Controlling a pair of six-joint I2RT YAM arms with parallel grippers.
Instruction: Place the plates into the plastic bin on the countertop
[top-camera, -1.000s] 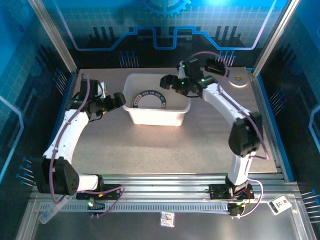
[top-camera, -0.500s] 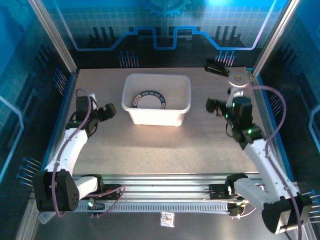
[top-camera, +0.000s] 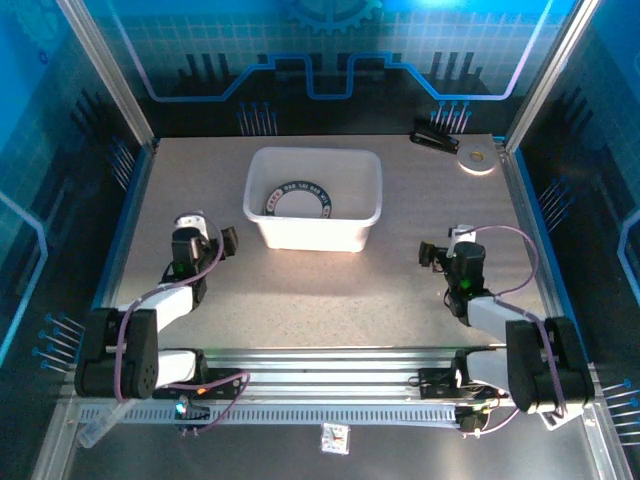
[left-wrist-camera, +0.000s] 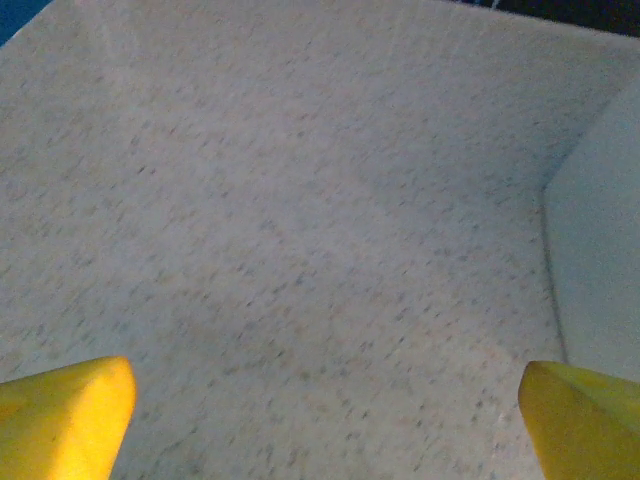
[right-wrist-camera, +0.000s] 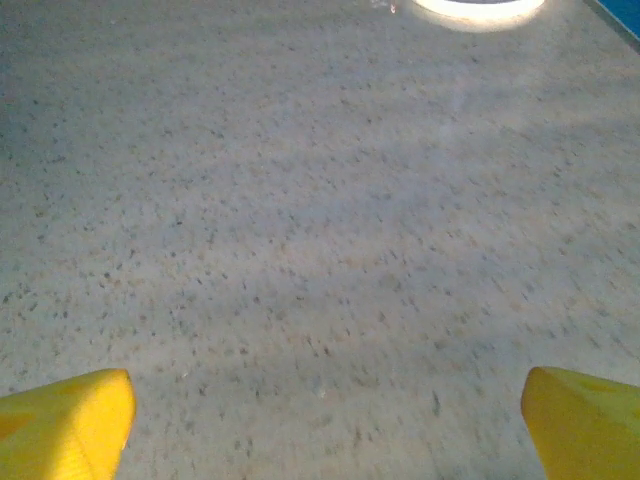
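Note:
The white plastic bin (top-camera: 313, 215) stands at the middle back of the beige countertop (top-camera: 330, 290). Inside it lies a white plate with a dark patterned rim (top-camera: 297, 190). My left gripper (top-camera: 226, 242) hovers low over the countertop to the left of the bin's near corner, open and empty. In the left wrist view its yellow fingertips (left-wrist-camera: 65, 415) stand wide apart over bare surface, and the bin wall (left-wrist-camera: 600, 260) rises at the right. My right gripper (top-camera: 428, 255) is open and empty to the right of the bin. The right gripper (right-wrist-camera: 325, 425) also spans bare countertop in the right wrist view.
A small pale ring-shaped disc (top-camera: 477, 160) lies at the back right corner, its edge (right-wrist-camera: 480, 8) visible in the right wrist view. A black clip-like object (top-camera: 435, 139) sits beside it. Metal frame rails and blue walls border the countertop.
Both arms have drawn back from the bin toward the near edge and folded low. The right gripper left the bin's rim and swung to the right side.

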